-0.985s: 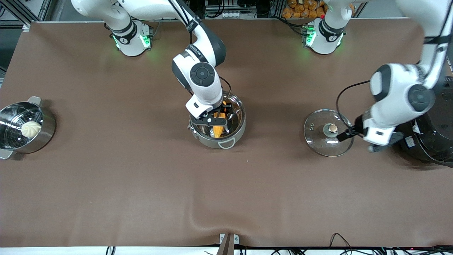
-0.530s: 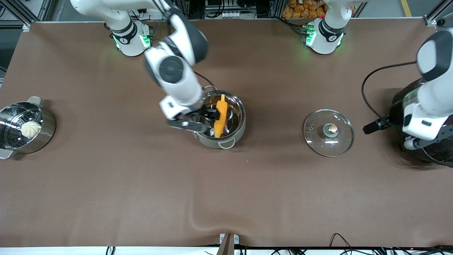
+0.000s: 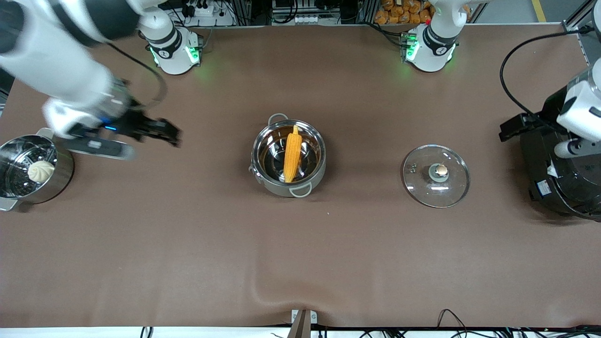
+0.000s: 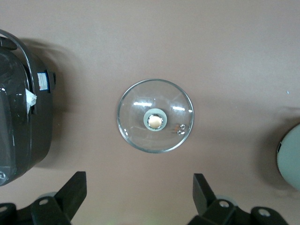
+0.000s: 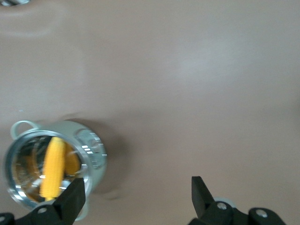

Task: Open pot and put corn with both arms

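The steel pot (image 3: 317,174) stands open mid-table with the yellow corn (image 3: 292,156) lying across its inside. The glass lid (image 3: 435,175) with its tan knob lies flat on the table beside the pot, toward the left arm's end. My right gripper (image 3: 165,133) is open and empty, in the air over bare table between the steamer pot and the pot. Its wrist view shows the pot (image 5: 91,154) and corn (image 5: 52,166). My left gripper (image 3: 514,126) is open and empty, raised beside the rice cooker. Its wrist view shows the lid (image 4: 155,115) between its spread fingers.
A steel steamer pot (image 3: 63,174) with a white bun (image 3: 41,171) stands at the right arm's end. A large black rice cooker (image 3: 563,178) stands at the left arm's end, also in the left wrist view (image 4: 21,117). A brown cloth covers the table.
My right gripper let go of the corn in the pot, rose and swung away toward the steamer pot. My left gripper drew back from the lid and rose beside the rice cooker.
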Action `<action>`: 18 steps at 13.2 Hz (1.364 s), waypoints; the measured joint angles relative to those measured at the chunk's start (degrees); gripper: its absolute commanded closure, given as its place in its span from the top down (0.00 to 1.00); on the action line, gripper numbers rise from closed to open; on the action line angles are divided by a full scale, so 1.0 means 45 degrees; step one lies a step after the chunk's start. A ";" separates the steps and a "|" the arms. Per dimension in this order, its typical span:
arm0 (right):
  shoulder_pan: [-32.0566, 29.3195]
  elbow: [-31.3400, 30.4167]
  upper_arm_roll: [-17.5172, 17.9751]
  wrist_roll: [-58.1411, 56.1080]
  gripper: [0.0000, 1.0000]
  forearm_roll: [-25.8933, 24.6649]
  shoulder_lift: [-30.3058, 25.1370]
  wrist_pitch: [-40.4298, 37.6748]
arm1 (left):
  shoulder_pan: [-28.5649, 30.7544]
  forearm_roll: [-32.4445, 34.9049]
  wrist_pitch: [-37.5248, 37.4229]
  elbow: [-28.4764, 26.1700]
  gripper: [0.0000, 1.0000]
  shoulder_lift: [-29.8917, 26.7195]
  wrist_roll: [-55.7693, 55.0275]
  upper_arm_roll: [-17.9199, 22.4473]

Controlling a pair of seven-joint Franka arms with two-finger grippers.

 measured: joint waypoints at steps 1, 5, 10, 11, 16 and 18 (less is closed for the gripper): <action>-0.0359 0.0043 -0.0065 -0.0755 1.00 -0.0143 -0.0358 -0.0218 | -0.0166 0.0000 -0.0102 -0.0075 1.00 -0.0157 0.0074 -0.0014; -0.0788 0.0086 -0.1815 -0.3761 1.00 -0.0231 -0.1212 -0.0808 | -0.0458 0.0000 -0.0143 -0.0318 1.00 -0.0437 0.0089 0.0007; -0.1565 0.0010 -0.2403 -0.5055 1.00 -0.0234 -0.1343 -0.1208 | -0.0388 0.0000 -0.0143 -0.0337 1.00 -0.0437 0.0476 0.0048; -0.1564 -0.0091 -0.2372 -0.5055 1.00 -0.0234 -0.1343 -0.1244 | -0.0387 0.0000 -0.0155 -0.0321 1.00 -0.0440 0.0476 0.0054; -0.1563 -0.0591 -0.2301 -0.5055 1.00 -0.0303 -0.1329 -0.1350 | -0.0382 0.0000 -0.0710 0.0145 1.00 -0.0467 0.0477 0.0092; -0.1548 -0.0606 -0.2255 -0.5055 1.00 -0.0616 -0.1327 -0.1612 | -0.0382 0.0000 -0.0797 0.0218 1.00 -0.0468 0.0476 0.0092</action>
